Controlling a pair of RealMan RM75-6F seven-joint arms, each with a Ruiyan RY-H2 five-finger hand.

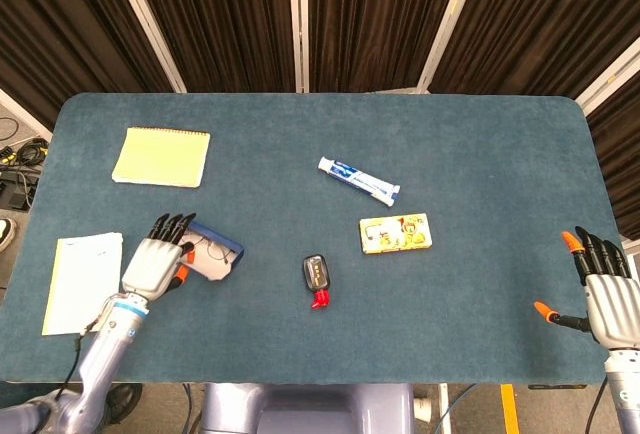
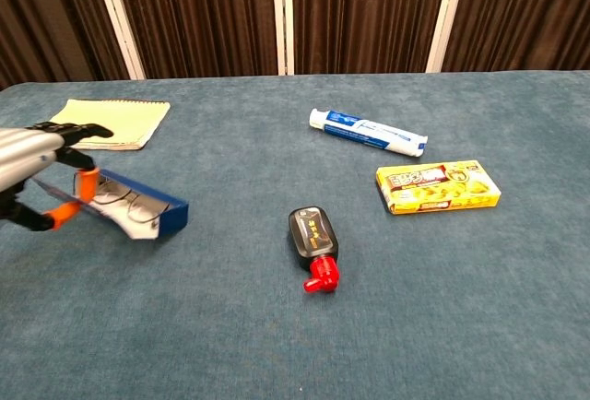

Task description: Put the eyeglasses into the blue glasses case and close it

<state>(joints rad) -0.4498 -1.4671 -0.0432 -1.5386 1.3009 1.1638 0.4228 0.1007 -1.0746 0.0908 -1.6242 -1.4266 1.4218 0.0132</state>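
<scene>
The blue glasses case is open and tilted, its left end raised off the table. My left hand grips that end between thumb and fingers. The eyeglasses lie inside the case, thin dark frames against the pale lining. My right hand hangs at the table's near right corner, fingers spread, holding nothing; the chest view does not show it.
A yellow notepad lies behind the case, a white sheet to the left of my left hand. A toothpaste tube, a yellow box and a black bottle with a red cap occupy the middle.
</scene>
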